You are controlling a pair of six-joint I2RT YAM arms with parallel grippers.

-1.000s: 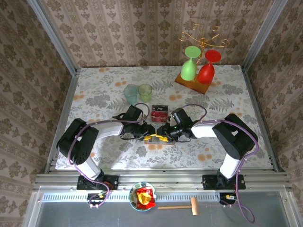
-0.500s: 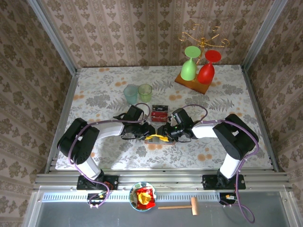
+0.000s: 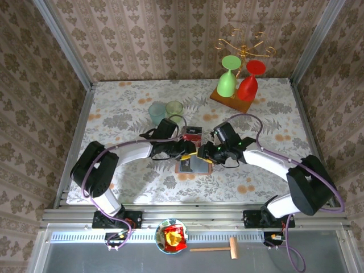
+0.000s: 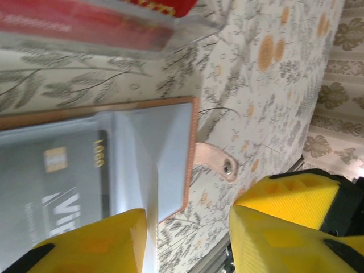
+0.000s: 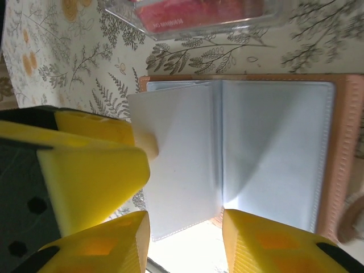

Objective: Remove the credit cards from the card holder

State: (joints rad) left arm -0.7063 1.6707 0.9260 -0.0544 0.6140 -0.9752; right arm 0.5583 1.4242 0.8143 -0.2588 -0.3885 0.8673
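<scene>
The card holder (image 3: 189, 165) lies open on the flowered tablecloth, tan-brown at the rim and grey-blue inside. A dark grey credit card (image 4: 54, 190) sits in one of its pockets in the left wrist view. In the right wrist view the card holder (image 5: 273, 148) shows pale leaves with no card visible in them. More red and dark credit cards (image 3: 193, 134) lie in a clear tray just behind. My left gripper (image 4: 187, 242) hovers open over the holder's edge near its snap strap (image 4: 216, 162). My right gripper (image 5: 185, 250) is open, a loose leaf edge between its fingers.
Two pale cups (image 3: 165, 110) stand behind the left arm. A wooden board (image 3: 230, 102) with a green and a red goblet is at the back right. Off the table's near edge sit a bowl with a snack packet (image 3: 172, 236) and a wooden mallet (image 3: 219, 248).
The card holder now lies spread open. Both grippers have shifted back over its far edge, and the right arm's elbow has swung out to the right.
</scene>
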